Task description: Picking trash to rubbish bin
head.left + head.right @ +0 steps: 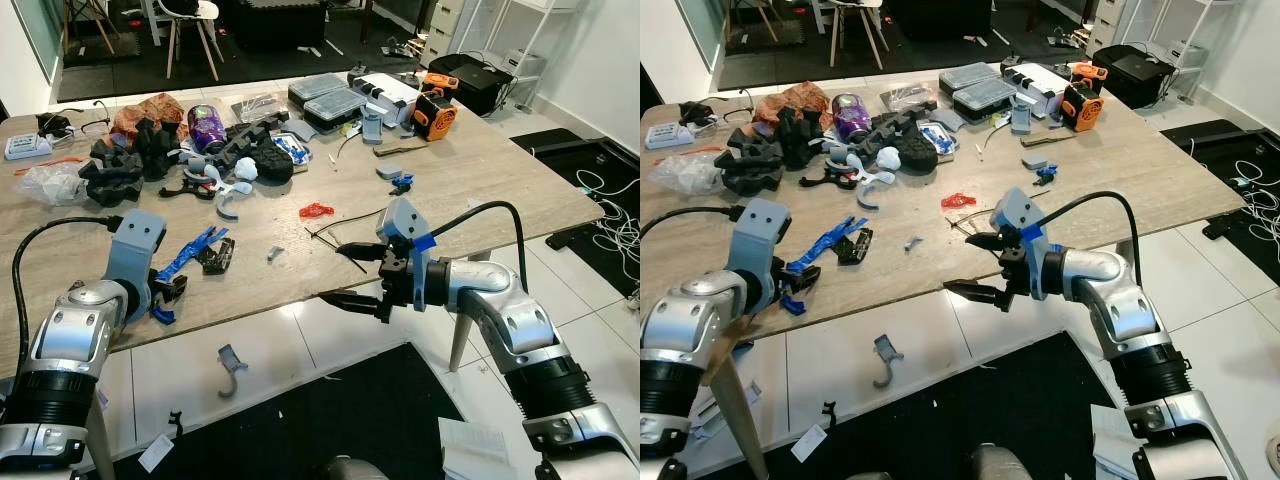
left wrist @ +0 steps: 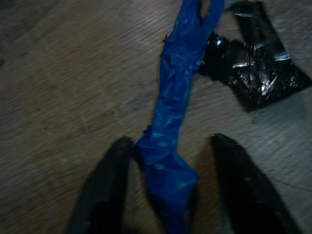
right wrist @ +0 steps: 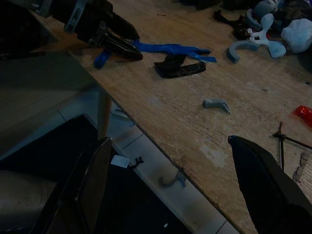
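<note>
the left gripper (image 1: 165, 297) sat low at the near edge of the wooden table (image 1: 500, 170), its two black fingers (image 2: 105, 187) spread apart with the near end of a blue plastic strip (image 1: 188, 255) lying between them. in the left wrist view the fingers stood on either side of the strip's crumpled tail without pressing it, so the grasp did not look made yet.

the main risk, as a judgement, was a thin, slippery strip slipping out as the fingers closed, or the fingers scraping the tabletop and pinching only a fold that then tore or pulled free. a black crumpled scrap (image 1: 216, 257) lay just beside the strip farther in, and a sloppy drag could have carried it along or knocked it off the edge, where a grey hook (image 1: 231, 366) already lay on the floor tiles.

the strip's long axis ran from the gripper at the table's edge away and slightly to the right toward the middle of the table, its far end splitting into two tails beside the black scrap.

the right gripper (image 1: 356, 274) hovered at the table's edge well to the right, fingers wide apart and holding nothing, near some thin black sticks (image 1: 335, 237) and a small red scrap (image 1: 315, 210).
</note>
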`<state>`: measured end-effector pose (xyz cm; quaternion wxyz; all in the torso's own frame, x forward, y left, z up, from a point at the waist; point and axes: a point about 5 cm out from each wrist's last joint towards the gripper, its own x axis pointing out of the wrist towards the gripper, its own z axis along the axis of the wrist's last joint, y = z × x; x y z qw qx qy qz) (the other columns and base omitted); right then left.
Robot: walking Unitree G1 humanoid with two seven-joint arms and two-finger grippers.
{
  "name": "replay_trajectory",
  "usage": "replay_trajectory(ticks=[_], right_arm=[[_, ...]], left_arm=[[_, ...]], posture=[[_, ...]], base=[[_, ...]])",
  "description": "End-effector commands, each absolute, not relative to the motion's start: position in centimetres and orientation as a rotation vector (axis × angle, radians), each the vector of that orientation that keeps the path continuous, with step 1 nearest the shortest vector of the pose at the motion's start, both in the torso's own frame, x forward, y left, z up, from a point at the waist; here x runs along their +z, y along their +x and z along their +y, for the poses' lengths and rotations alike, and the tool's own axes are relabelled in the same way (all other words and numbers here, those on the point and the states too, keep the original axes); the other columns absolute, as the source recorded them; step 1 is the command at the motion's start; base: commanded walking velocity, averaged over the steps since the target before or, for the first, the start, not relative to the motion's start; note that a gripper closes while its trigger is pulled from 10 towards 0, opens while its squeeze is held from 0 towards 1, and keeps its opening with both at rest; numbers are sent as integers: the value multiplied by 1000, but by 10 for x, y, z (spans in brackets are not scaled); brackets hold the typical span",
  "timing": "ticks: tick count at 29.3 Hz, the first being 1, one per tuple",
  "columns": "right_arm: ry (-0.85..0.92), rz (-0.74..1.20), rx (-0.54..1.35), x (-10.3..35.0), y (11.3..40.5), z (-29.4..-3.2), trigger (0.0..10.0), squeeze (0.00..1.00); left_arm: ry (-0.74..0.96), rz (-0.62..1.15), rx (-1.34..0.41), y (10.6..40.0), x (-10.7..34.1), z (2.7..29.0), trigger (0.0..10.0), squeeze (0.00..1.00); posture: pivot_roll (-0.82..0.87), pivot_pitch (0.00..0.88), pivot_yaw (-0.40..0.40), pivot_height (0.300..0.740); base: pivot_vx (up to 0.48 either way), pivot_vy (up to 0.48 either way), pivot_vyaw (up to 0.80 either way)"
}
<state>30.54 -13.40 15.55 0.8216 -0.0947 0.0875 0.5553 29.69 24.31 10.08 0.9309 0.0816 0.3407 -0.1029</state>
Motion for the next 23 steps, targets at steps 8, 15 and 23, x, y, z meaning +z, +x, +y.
replay_trajectory(ticks=[8, 15, 23], right_arm=[[-218, 187, 1179, 159, 304, -136, 10000, 0], [-219, 184, 1178, 160, 305, -136, 10000, 0], [-217, 177, 1171, 161, 306, -136, 10000, 0]], left_arm=[[151, 857, -208, 279, 73, 247, 0, 0], [143, 838, -215, 281, 74, 246, 0, 0], [50, 618, -227, 300, 102, 242, 0, 0]], posture=[[12, 0, -35, 740], [12, 0, -35, 740], [11, 0, -38, 740]], base=[[0, 0, 0], [0, 0, 0], [0, 0, 0]])
